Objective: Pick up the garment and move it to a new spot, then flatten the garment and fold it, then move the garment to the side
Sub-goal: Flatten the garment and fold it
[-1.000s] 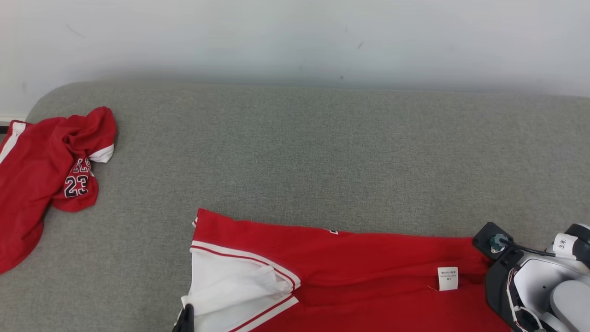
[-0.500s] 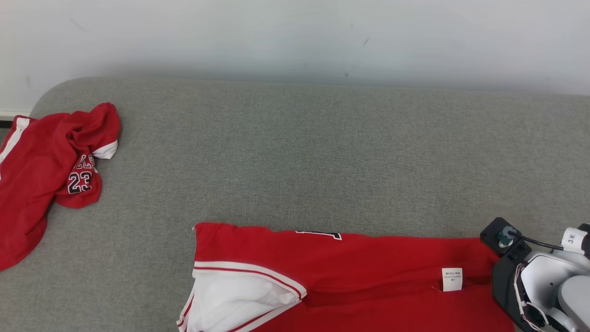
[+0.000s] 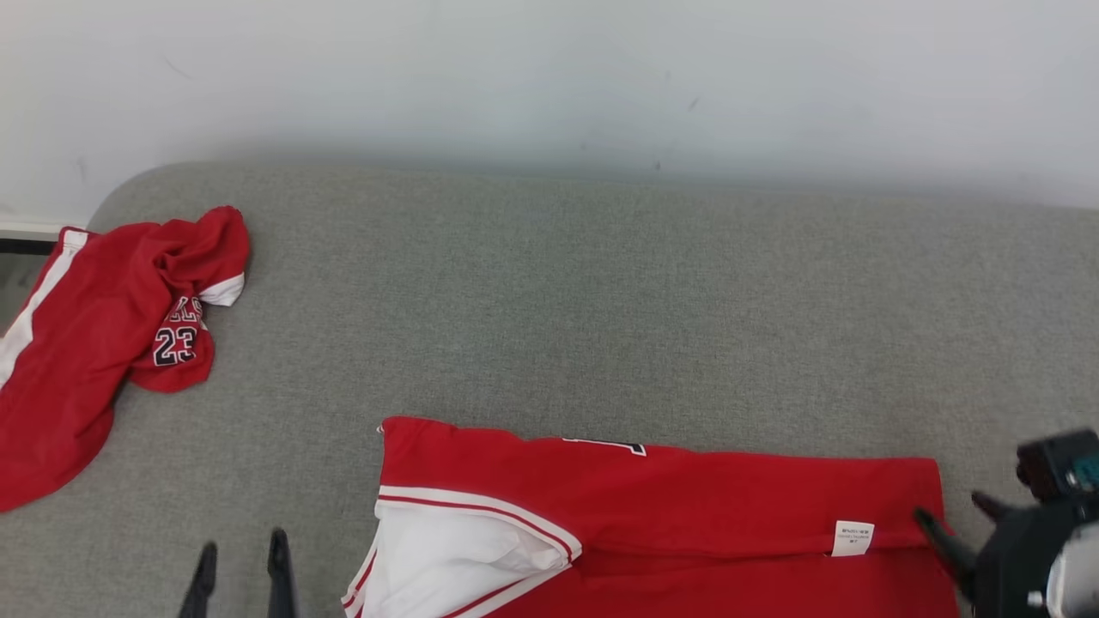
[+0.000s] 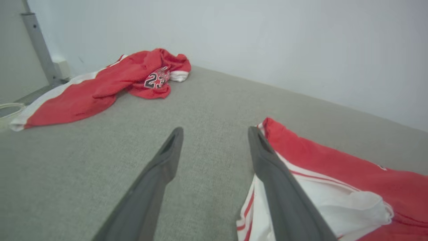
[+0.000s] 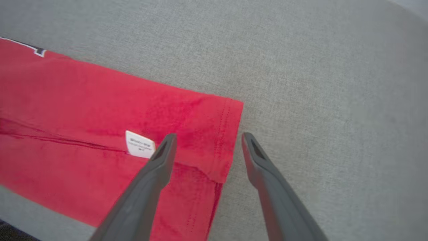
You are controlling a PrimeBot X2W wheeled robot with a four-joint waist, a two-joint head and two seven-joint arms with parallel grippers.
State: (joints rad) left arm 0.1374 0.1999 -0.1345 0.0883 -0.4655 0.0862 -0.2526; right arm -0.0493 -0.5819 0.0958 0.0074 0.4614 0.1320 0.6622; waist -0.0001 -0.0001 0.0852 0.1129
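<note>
Letting go just now, the left gripper (image 3: 243, 545) and right gripper (image 3: 950, 506) have come off the folded red garment (image 3: 704, 489), both spread wide and empty.

Left gripper (image 4: 214, 130): two long fingers (image 4: 157, 180), matte dark grey, broad at the base, tapering to narrow tips, with a shallow elongated recess just behind each tip. Same build on the right gripper (image 5: 209, 135). Behind the right one, a black angular housing (image 3: 1022, 549), a black block (image 3: 1052, 463) with a teal fitting (image 3: 1084, 471), and a pale grey rounded shell (image 3: 1083, 573).
</note>
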